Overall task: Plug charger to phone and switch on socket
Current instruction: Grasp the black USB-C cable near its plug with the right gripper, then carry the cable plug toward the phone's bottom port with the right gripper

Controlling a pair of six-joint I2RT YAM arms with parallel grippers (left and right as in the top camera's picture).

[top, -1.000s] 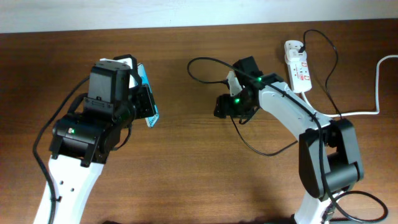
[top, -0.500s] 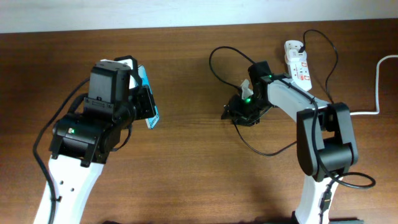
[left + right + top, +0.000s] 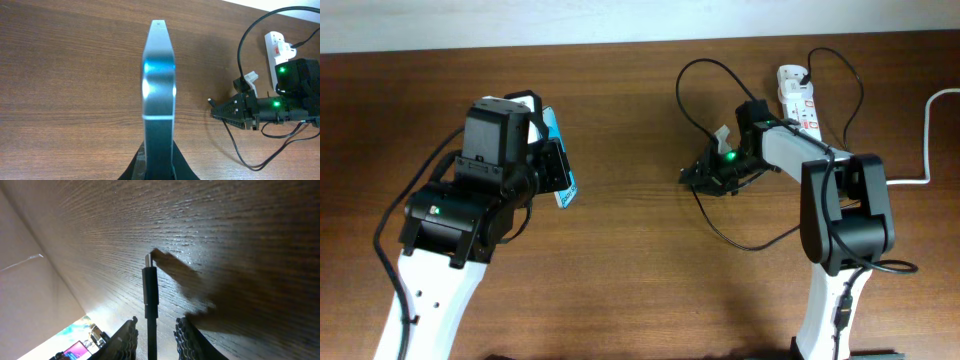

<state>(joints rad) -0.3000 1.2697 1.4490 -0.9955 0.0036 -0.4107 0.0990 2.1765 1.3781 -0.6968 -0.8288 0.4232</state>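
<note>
My left gripper (image 3: pixel 542 168) is shut on the phone (image 3: pixel 558 160) and holds it on edge above the table, cyan screen facing right. In the left wrist view the phone (image 3: pixel 159 75) stands edge-on between the jaws (image 3: pixel 159 162). My right gripper (image 3: pixel 694 177) lies low over the table, pointing left, with the charger's connector (image 3: pixel 149 280) sticking out between its fingers (image 3: pixel 155 325); the tip is just at the wood. The black cable (image 3: pixel 692 75) loops back to the plug (image 3: pixel 801 72) in the white socket (image 3: pixel 798 105). Phone and connector are well apart.
The socket's thick white cord (image 3: pixel 920 180) runs off the right edge. Slack black cable (image 3: pixel 750 243) lies on the table in front of the right arm. The socket also shows in the left wrist view (image 3: pixel 276 47). A pale wall borders the table's far edge.
My right gripper has moved right, toward the socket, and dropped lower, while the connector and its cable stayed where they lay. The left arm and phone have not moved.
</note>
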